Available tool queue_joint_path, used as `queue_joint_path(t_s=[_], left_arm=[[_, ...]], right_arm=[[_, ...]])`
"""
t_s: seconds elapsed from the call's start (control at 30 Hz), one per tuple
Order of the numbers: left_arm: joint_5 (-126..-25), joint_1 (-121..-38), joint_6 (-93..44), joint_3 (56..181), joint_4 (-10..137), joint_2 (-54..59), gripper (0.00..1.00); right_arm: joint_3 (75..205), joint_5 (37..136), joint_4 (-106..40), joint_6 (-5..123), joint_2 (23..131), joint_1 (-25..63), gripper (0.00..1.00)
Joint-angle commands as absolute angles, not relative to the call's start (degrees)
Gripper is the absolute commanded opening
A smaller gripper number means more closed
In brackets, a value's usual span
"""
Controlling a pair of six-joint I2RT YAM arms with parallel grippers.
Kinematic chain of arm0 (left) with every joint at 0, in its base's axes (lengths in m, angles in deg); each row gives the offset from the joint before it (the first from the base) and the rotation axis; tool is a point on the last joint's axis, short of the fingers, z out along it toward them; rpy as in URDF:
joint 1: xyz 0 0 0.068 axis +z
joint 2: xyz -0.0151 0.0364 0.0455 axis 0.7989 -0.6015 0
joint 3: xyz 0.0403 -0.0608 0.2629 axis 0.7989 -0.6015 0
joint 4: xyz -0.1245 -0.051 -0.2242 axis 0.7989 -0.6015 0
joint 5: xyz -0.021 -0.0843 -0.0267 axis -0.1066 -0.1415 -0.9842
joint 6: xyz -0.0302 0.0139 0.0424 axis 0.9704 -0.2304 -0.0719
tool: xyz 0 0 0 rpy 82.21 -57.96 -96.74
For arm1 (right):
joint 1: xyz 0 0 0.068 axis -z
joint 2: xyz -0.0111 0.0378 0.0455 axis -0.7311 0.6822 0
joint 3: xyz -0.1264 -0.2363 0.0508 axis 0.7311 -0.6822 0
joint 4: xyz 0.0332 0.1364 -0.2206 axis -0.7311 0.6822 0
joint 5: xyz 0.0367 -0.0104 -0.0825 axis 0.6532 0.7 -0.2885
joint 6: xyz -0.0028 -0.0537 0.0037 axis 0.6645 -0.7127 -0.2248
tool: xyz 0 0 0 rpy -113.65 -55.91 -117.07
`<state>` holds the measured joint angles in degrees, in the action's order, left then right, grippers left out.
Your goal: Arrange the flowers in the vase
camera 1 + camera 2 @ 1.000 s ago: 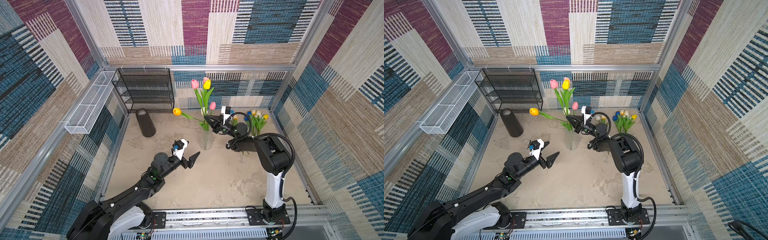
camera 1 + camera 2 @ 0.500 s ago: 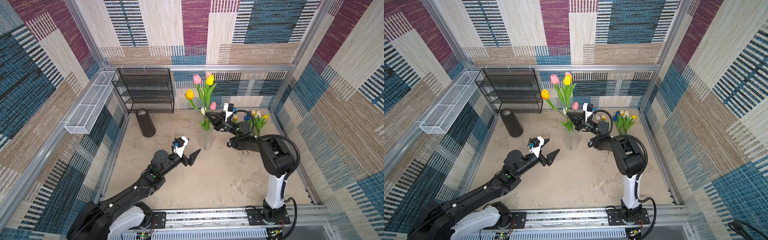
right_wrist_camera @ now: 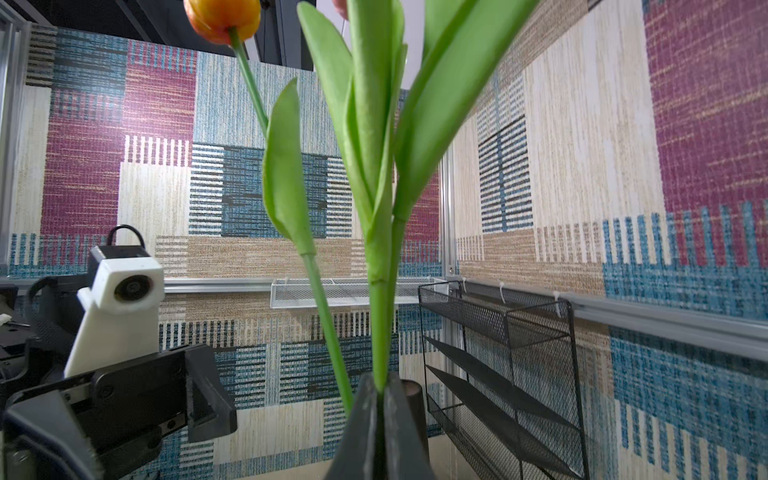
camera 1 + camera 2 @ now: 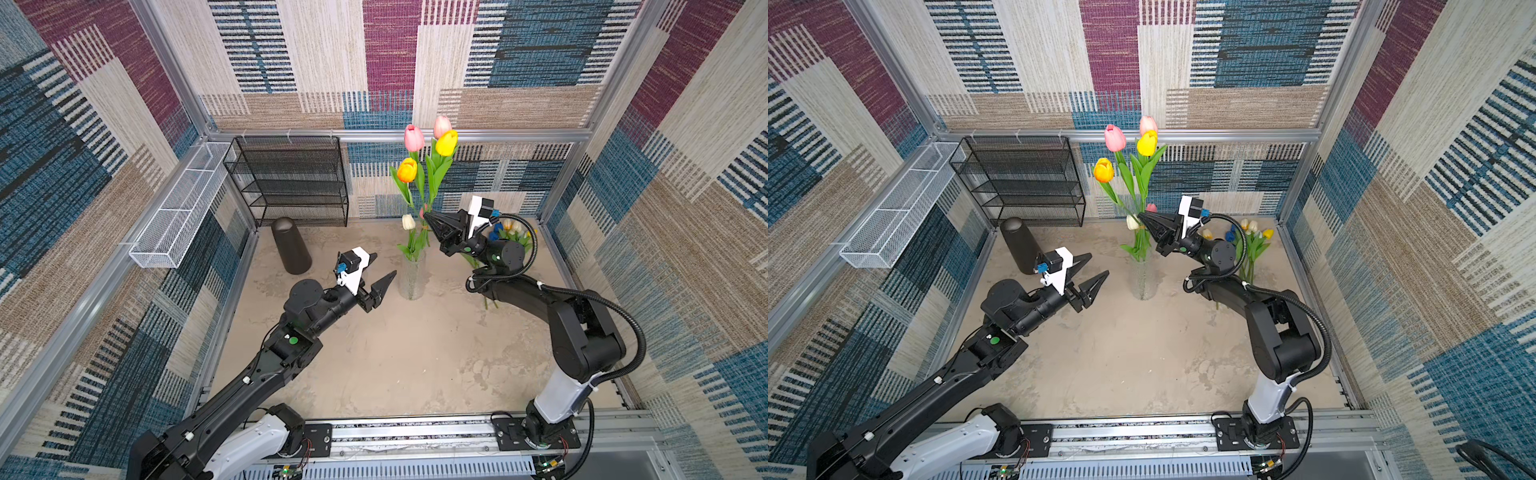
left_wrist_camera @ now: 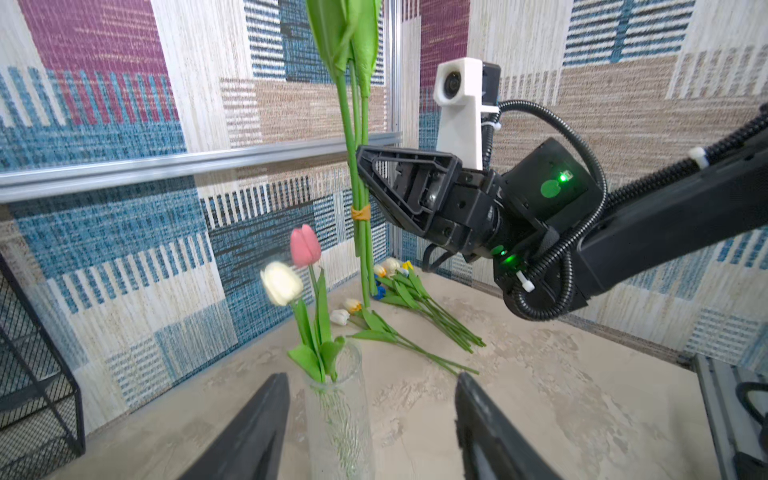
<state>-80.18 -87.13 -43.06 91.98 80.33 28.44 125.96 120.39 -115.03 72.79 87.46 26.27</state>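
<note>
right gripper (image 5: 360, 174) clamps tulip bunch (image 5: 360, 213); left gripper (image 5: 372, 378) agape near vase (image 5: 336, 415)

Black two-fingered right gripper (image 3: 380, 380) is pinching a bunch of green-stemmed artificial tulips (image 3: 376, 257), held upright, long leaves fanning out. Orange tulip head (image 3: 224, 18) is leaning away from the rest. White plastic camera housing (image 3: 120, 286) on the left arm is hovering nearby. Black wire-mesh shelf rack (image 3: 498, 353) is standing against the patchwork wall.
</note>
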Motion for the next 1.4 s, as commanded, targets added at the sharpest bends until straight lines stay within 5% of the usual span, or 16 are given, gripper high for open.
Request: queue_joint_path(t_s=[0.0, 0.23, 0.73, 0.83, 1.2, 1.37], left_arm=[[-84.4, -86.1, -43.4, 98.0, 75.5, 25.4, 0.56], [-92.9, -84.8, -41.7, 110.8, 73.2, 15.9, 0.35], [-96.5, -84.8, -40.8, 118.3, 73.8, 7.7, 0.18], [-95.8, -84.7, -41.1, 119.3, 72.2, 7.8, 0.04], [-98.7, -84.3, -40.1, 119.1, 70.4, 7.8, 0.24], [-100.7, -84.3, -39.1, 119.5, 70.9, 7.1, 0.20]], right_arm=[[124.6, 121.9, -118.2, 71.8, 85.6, 26.0, 0.00], [124.1, 123.5, -115.3, 70.2, 86.3, 25.7, 0.00], [125.5, 127.8, -111.2, 68.6, 89.5, 23.9, 0.00], [125.3, 129.3, -109.4, 67.2, 89.2, 23.6, 0.00], [125.6, 130.7, -97.8, 57.8, 85.8, 22.1, 0.00], [125.7, 130.5, -94.2, 54.8, 84.6, 21.2, 0.00]])
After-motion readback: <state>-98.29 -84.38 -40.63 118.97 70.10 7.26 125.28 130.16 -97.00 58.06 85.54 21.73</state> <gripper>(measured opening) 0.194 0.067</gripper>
